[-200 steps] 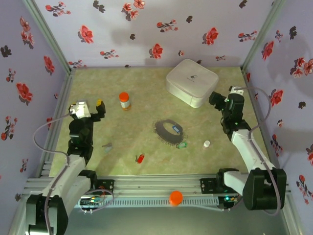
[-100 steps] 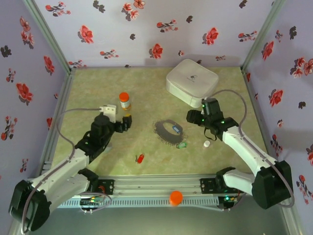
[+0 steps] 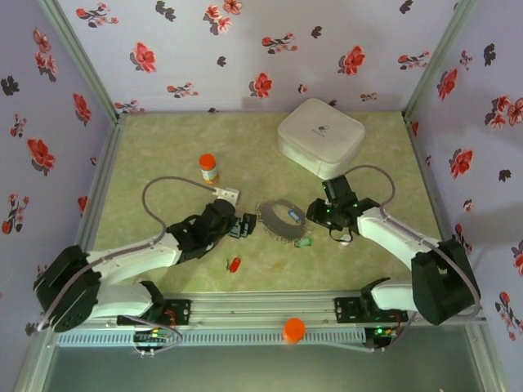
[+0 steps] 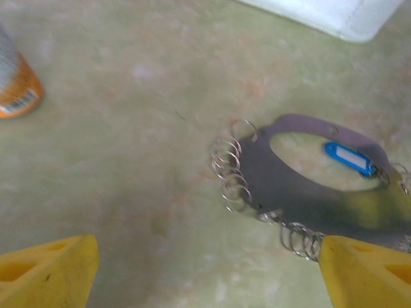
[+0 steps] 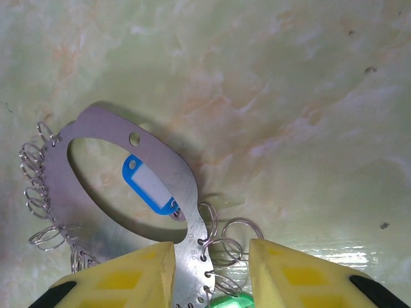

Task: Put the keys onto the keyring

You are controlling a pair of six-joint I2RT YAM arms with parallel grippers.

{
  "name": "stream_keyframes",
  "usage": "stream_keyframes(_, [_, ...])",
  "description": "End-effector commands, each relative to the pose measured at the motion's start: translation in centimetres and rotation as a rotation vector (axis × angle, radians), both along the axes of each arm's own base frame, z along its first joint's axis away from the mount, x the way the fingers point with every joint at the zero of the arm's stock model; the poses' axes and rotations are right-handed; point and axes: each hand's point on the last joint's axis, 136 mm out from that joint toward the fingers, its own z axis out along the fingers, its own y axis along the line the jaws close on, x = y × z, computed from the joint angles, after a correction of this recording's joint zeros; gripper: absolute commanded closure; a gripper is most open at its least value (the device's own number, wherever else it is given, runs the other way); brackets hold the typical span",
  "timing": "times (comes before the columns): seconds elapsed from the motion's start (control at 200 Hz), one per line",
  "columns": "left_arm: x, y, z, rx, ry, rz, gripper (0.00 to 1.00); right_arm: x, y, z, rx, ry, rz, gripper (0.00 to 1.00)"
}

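Straddling the keyring (image 5: pixel 173 163) rim, right hand (image 5: pixel 212 249) narrow — left hand (image 4: pixel 205 256) wide — blue key (image 5: pixel 149 185) inside the loop.

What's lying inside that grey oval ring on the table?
Inside the ring, a blue tag lies on bare tabletop. The right tool has yellow fingers either side of the ring's near end, hiding whatever is beneath them.
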Motion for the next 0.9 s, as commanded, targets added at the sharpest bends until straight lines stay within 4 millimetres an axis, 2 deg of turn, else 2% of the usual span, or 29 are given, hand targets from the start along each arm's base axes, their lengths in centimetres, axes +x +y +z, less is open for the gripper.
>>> stream_keyframes(0.0, [0.0,-1.9,0.1,-0.074,0.027,0.03,0.11,0.1,1.1,-0.9,0.068,0.028,-0.018,0.65])
stream_keyframes(0.08, [-0.1,-2.6,-0.8,-0.089,0.061,0.031,0.13,0.2,1.6,-1.5,0.104,0.037,-0.014,0.66])
stream_keyframes(0.18, [-0.2,-3.0,-1.8,-0.09,0.096,0.043,0.16,0.3,1.3,-2.5,0.119,0.053,-0.032,0.7])
stream_keyframes(0.315, [-0.1,-3.1,-2.3,-0.092,0.107,0.052,0.18,0.3,1.2,-3.5,0.157,0.069,-0.044,0.75])
stream_keyframes(0.895, [0.0,-2.9,-3.0,-0.094,0.127,0.076,0.19,0.3,1.2,-3.8,0.171,0.08,-0.015,0.81])
